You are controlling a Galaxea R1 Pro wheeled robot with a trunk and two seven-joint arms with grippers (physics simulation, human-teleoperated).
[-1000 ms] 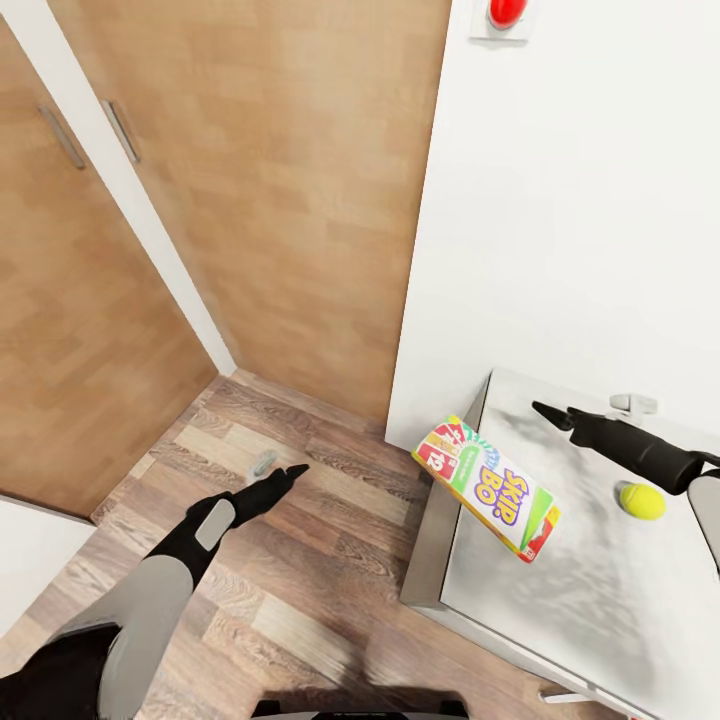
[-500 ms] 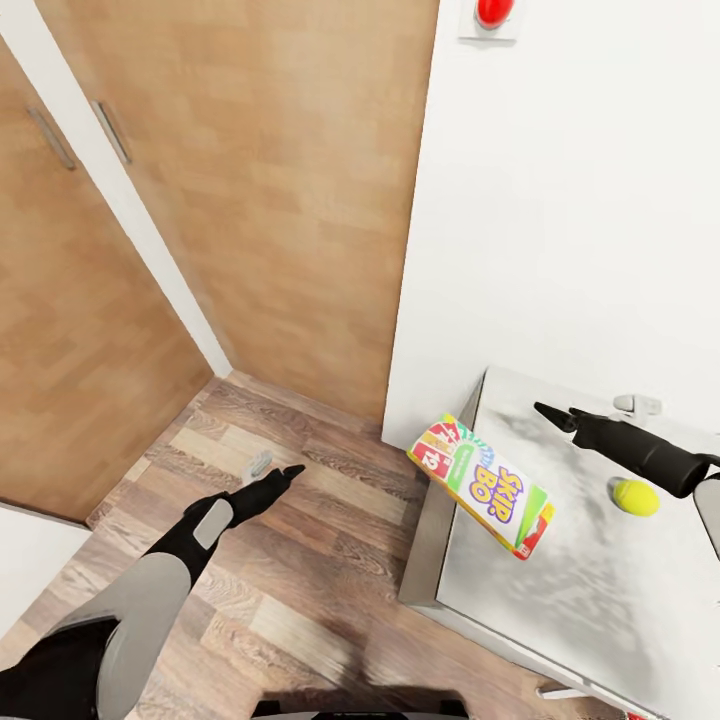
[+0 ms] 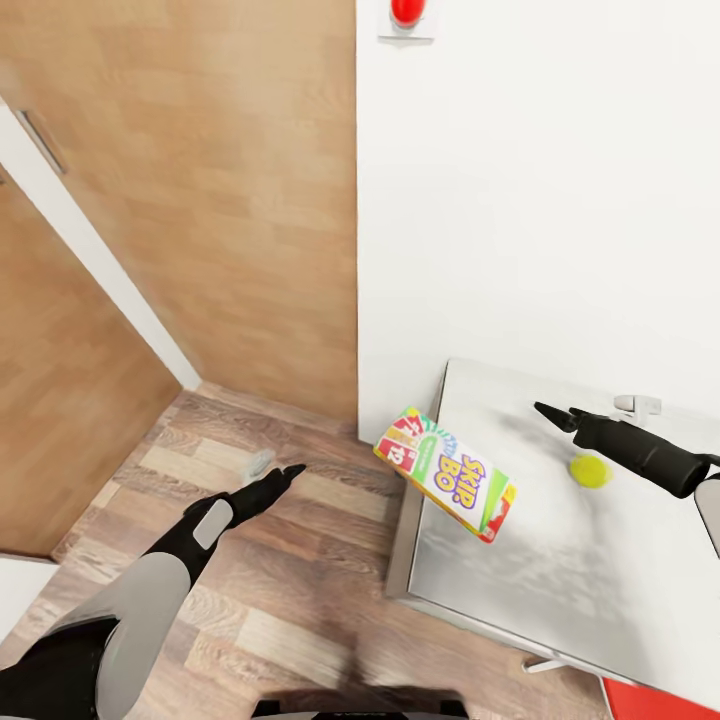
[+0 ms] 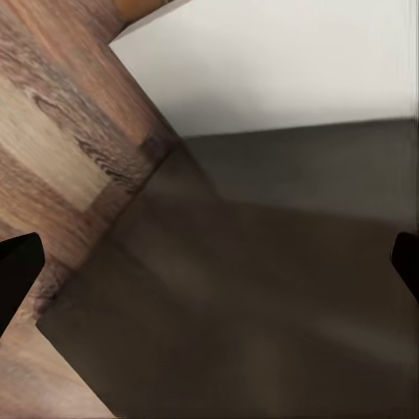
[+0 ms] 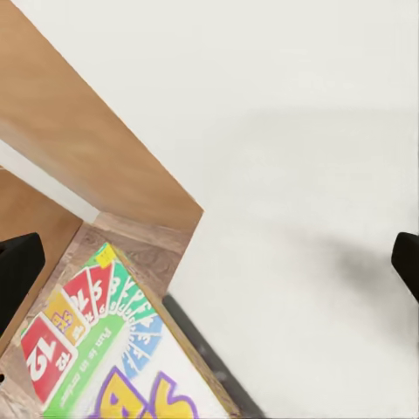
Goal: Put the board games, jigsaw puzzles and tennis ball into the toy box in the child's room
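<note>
Right gripper hovers over table, fingers spread, empty, likely lining up for pickup; SKIP BO board game overhangs table's left edge; tennis ball right of it; left gripper spread, idle over floor.

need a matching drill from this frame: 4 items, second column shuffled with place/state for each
Items:
1. SKIP BO box
2. tennis ball
3. left gripper
4. red button

Places:
A. over the wood-plank floor
B. high on the white wall
C. overhanging the table's left edge
D. on the table top, under the right arm

Pairs: 1-C, 2-D, 3-A, 4-B
</note>
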